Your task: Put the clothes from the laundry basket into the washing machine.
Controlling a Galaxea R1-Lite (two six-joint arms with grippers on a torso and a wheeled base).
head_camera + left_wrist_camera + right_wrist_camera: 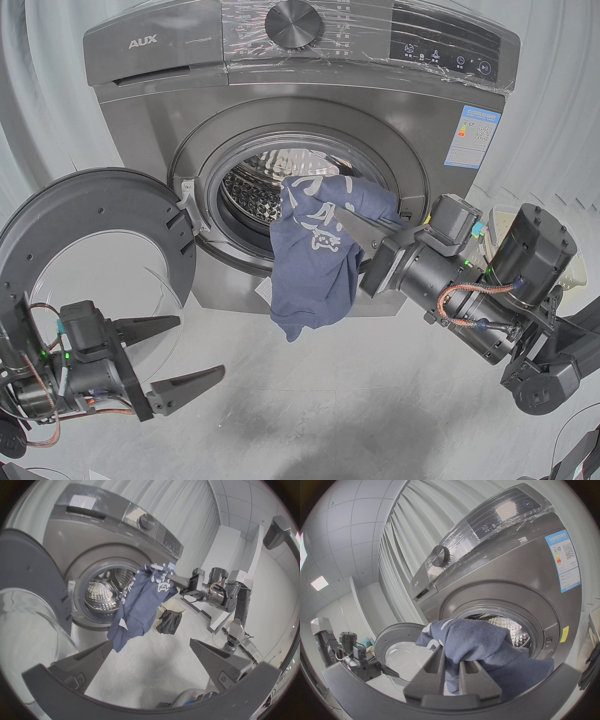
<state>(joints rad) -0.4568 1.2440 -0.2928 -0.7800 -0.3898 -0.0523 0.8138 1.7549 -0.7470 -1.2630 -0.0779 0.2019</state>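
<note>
Left tool (202,345): nearest, low on the left below the door; jaws wide apart, holding nothing.
Right tool (340,215): fingers pressed together on a top fold of the shirt, before the right side of the opening; one finger shows to its tip over the cloth in the head view, while its own wrist view shows the two fingers side by side.
Shirt (312,262): navy with white print, hanging from the right tool, hem free above the floor (325,400). I cannot tell whether its top edge has crossed the rim.
Door (94,212): swung open to the left, its lower edge cut off by the left arm.
Drum (256,187): its right half is hidden by the shirt.
Basket (173,606): right of the washer (300,112), mostly behind the right arm in the head view. The left wrist view shows a dark garment (170,622) draped over its rim.
</note>
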